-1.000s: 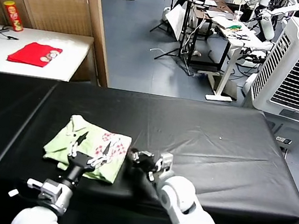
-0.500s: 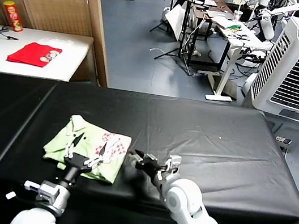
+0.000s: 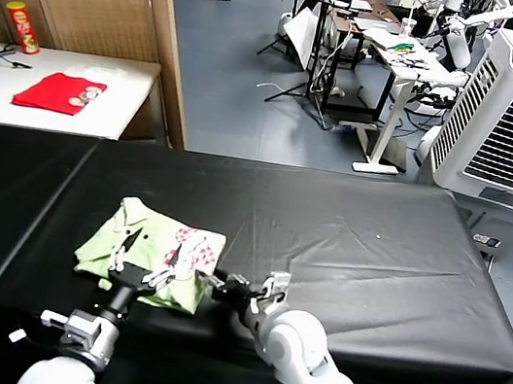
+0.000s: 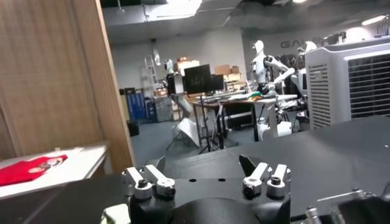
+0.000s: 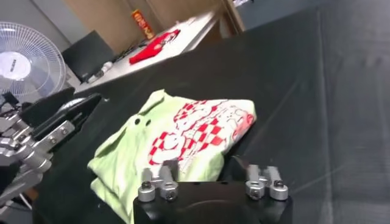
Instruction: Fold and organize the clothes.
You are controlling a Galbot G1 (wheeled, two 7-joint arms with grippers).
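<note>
Head view: the shirt [image 3: 152,253] lies folded on the black table [image 3: 354,258] near its front edge; the right gripper [image 3: 238,288] has slid in beside the shirt's right edge, jaws now parted and empty (released since a second ago), so the fold looks done. Left wrist view: left gripper [image 4: 206,181] wide open, empty. Right wrist view: folded shirt just ahead, untouched.

The head view looks forward and down from above onto the black table [image 3: 354,258], with both arms at its near edge and the room beyond. The left wrist view sits low behind its pincer [image 4: 206,176], facing level across the table into the room. The right wrist view looks closely over its pincer [image 5: 207,173] at the shirt [image 5: 177,140], shared with the head view [image 3: 153,249]
</note>
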